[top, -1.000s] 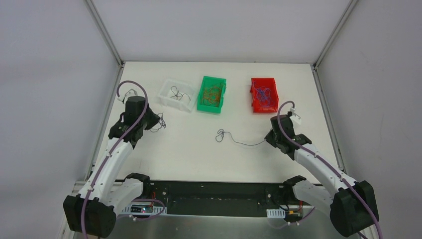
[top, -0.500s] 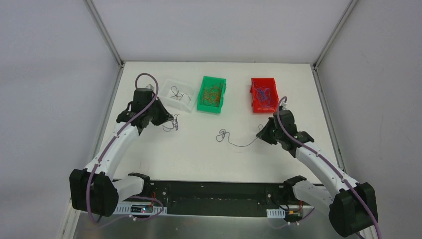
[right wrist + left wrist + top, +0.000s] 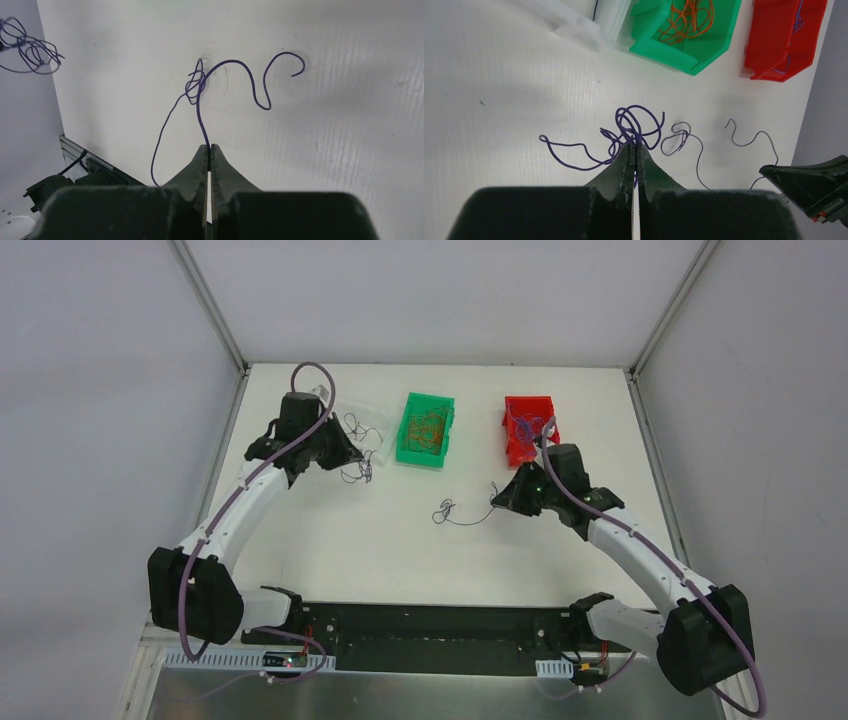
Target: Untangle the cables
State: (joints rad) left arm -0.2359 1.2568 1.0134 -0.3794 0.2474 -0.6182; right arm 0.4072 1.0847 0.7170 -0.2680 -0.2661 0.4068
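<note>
Over table (image 3: 400, 560), left hand (image 3: 635, 146), right hand (image 3: 209, 146) pinching cables (image 3: 628, 131)

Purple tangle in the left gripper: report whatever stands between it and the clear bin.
Nothing visible does. The left gripper is shut on the purple tangle, close to the near edge of the clear bin, with only bare table between them. The green bin stands off to one side.

We see a white table (image 3: 380, 560) closed in by pale grey panels (image 3: 100, 390). Along its far side sit three small bins: a clear one (image 3: 384, 445) on the left, a green one (image 3: 422, 459) just beside it, and a red one (image 3: 511, 448) well apart to the right.
</note>
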